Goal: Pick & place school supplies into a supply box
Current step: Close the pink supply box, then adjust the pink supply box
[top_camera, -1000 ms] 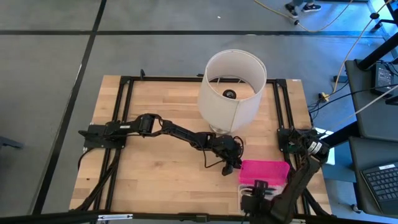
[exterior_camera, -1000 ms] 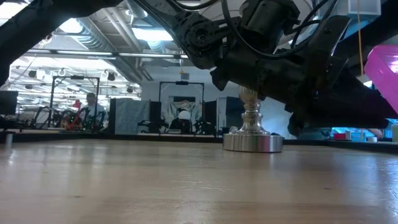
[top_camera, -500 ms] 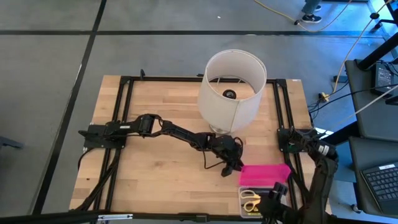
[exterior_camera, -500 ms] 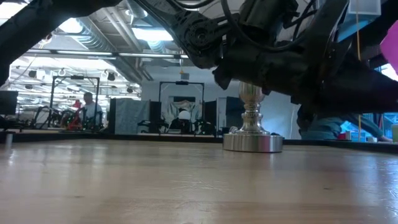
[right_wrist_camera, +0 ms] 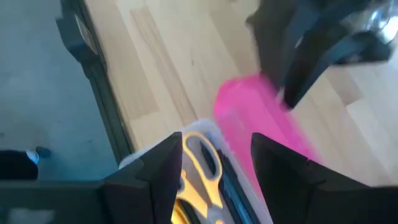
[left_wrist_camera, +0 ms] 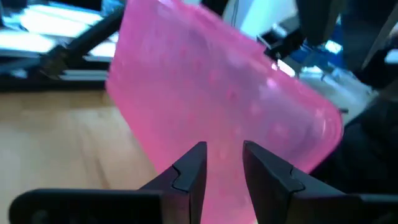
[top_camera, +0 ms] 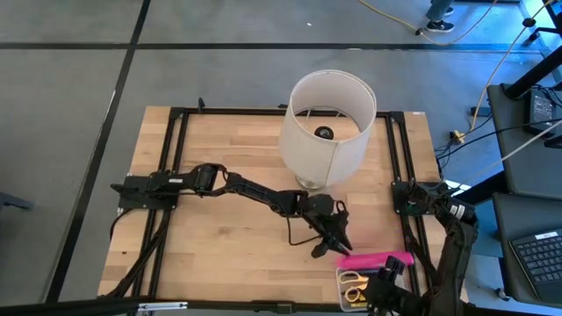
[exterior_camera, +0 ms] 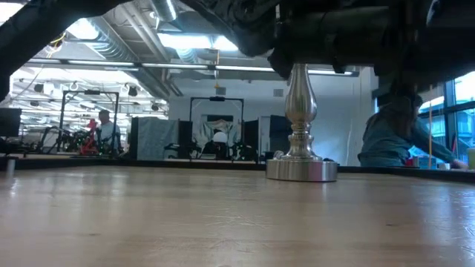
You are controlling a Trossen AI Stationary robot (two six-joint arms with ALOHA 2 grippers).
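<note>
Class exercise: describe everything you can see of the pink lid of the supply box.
The pink lid is a flat, glossy, translucent plastic rectangle with rounded corners. It is swung up, nearly on edge, above the clear box base, which holds yellow-handled scissors. The left gripper pinches its edge; the right gripper hovers open above the base.

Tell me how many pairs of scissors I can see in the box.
1. The yellow-handled scissors lie in the clear base of the supply box, beside the raised pink lid, near the table's front right corner. The right arm hides part of the box, so more could be hidden.
</note>
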